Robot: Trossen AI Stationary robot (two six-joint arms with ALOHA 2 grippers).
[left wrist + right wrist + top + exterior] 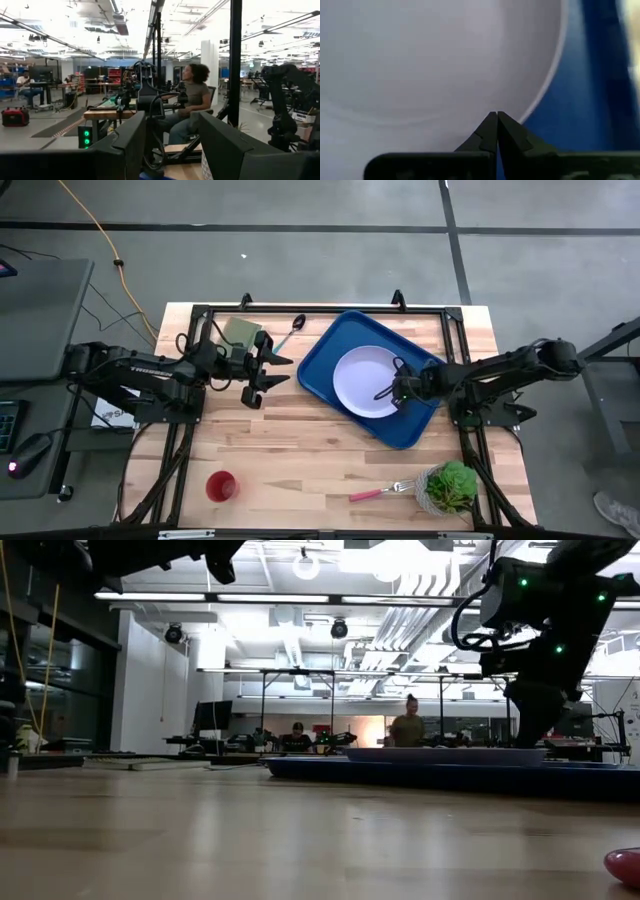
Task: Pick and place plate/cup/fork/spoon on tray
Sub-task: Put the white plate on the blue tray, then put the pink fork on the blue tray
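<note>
From above, the plate (366,380) lies in the tray (318,358) near the table's far edge, and the right gripper (385,392) hangs over the plate's right rim. The left gripper (277,370) hovers beside the tray with its fingers spread. The spoon (287,335) lies by the far edge; the cup (222,486) and fork (380,491) sit along the near edge.

At table height, the tray (440,774) looks to carry the plate (445,753).

The right wrist camera shows the right gripper (496,116) with its fingertips pressed together, empty, over the plate (435,55).

One camera looks straight down on the whole worktop (300,450). Another sits at its surface, facing the room. Both catch the tray (330,365), and the right wrist camera hangs close above it.
</note>
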